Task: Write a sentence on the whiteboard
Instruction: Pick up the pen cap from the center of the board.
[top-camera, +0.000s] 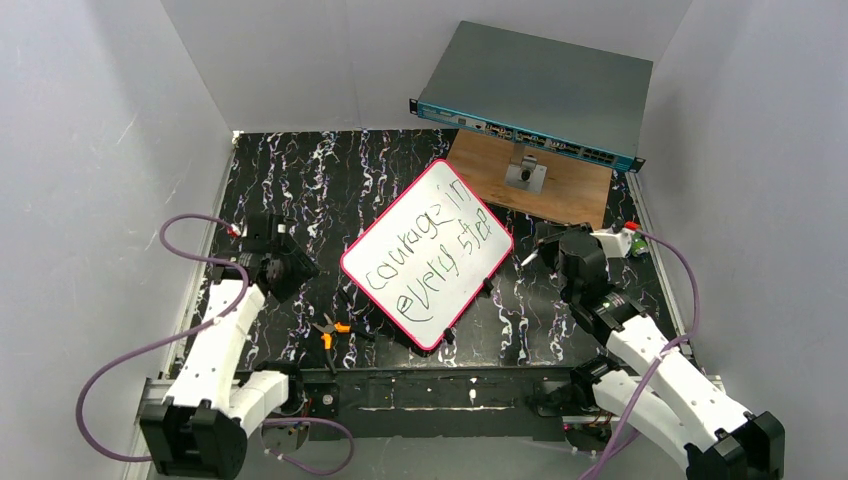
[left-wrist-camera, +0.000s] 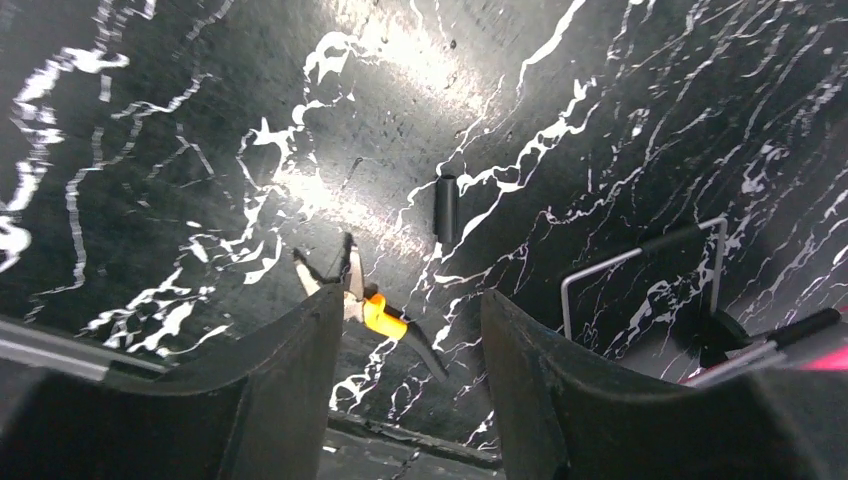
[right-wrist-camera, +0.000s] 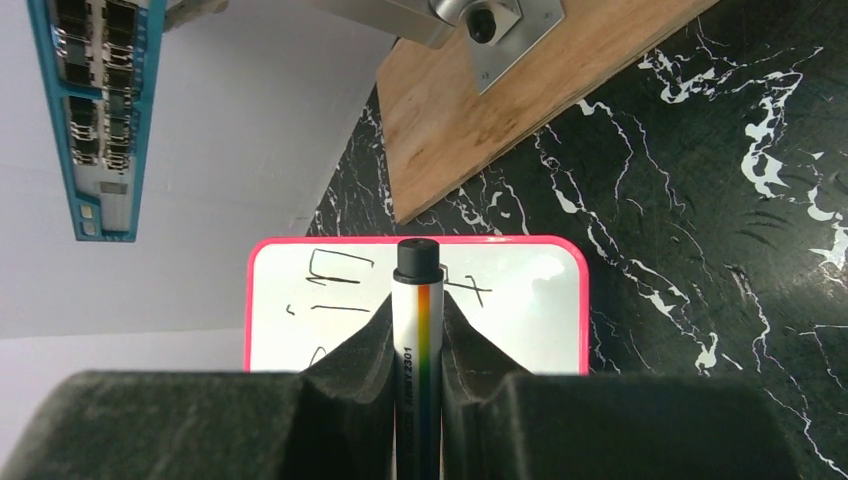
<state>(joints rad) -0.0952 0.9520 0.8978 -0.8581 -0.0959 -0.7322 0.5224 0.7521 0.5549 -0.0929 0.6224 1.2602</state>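
Okay, top view first: the whiteboard (top-camera: 400, 225) is propped at a tilt and turned like a diamond at the middle of the black marbled table (top-camera: 300, 180). The sentence (top-camera: 430, 260), "courage in every step", runs across it in two slanted lines. My right gripper (top-camera: 552, 250) sits just beside the board's right edge and my left gripper (top-camera: 278, 262) well off to its left. Orange-handled pliers (top-camera: 330, 330) lie near the board's lower left side.

Left wrist view: no board face here, only table. The left gripper (left-wrist-camera: 415, 395) has its fingers apart with nothing between them, and the pliers (left-wrist-camera: 375, 315) lie beyond.

Right wrist view shows what the top one can't: the right gripper (right-wrist-camera: 418, 335) is clamped on a marker (right-wrist-camera: 418, 300), black tail end pointing toward the wooden board.
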